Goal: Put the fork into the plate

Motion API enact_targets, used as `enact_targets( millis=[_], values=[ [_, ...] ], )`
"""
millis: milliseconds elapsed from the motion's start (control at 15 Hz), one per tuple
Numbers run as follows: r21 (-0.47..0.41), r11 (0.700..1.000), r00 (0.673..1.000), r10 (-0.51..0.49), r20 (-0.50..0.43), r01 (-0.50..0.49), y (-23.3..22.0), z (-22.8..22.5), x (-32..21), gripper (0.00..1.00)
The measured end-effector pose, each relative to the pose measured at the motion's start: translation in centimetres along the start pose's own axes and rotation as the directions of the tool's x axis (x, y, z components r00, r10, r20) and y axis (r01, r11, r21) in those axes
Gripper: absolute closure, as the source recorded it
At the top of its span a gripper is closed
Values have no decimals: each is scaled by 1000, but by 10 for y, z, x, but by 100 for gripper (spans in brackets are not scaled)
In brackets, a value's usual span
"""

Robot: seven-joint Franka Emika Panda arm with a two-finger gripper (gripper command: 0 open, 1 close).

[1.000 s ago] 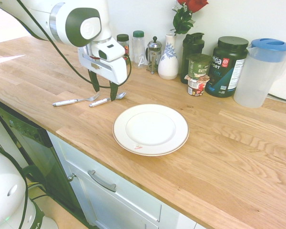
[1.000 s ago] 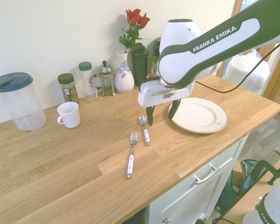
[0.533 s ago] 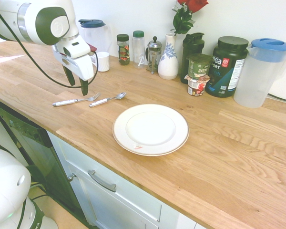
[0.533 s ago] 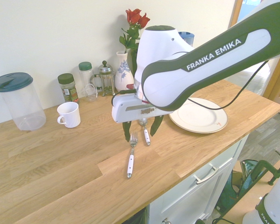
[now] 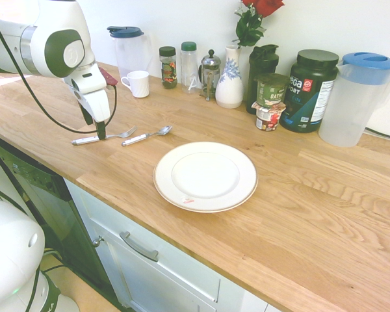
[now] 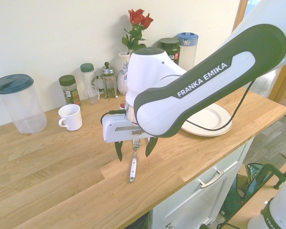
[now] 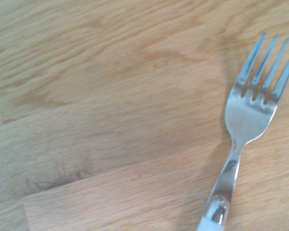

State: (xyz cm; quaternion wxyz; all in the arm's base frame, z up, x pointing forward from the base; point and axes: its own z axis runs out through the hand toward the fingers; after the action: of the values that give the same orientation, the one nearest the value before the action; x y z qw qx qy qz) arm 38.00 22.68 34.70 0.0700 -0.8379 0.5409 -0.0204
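Wooden worktop [image 5: 299, 195] runs all along the kitchen, and the fork [image 5: 103, 137] lies flat on it with the spoon [image 5: 146, 136] just beside it. A second ago the gripper [image 6: 133, 148] hung over the spoon, close to the plate [image 5: 205, 176]. Now it has slid away from the plate and come lower, and it hangs right above the fork. Its two dark fingers are spread wide, one on each side of the fork, and it is not holding anything. So I think it has picked the right thing, but the grab is still to come. From the plate, in the first outside view, the fork is out at about ten o'clock, well apart from it. The plate has nothing on it. On the big white arm [image 6: 200, 81] I can read FRANKA EMIKA. The dark tub [image 5: 309, 91] at the back says SPORT.
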Motion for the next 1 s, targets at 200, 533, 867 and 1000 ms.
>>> enact_targets(
  millis=[200,533,867,1000],
  values=[
    [-8,999,1000,31,3,-31,4,4,-9,0],
    [-21,998,998,62,1,-62,9,11,-9,100],
    [-29,996,996,86,5,-86,8,21,-8,100],
    [-25,996,996,89,6,-88,7,21,-8,100]
  ],
)
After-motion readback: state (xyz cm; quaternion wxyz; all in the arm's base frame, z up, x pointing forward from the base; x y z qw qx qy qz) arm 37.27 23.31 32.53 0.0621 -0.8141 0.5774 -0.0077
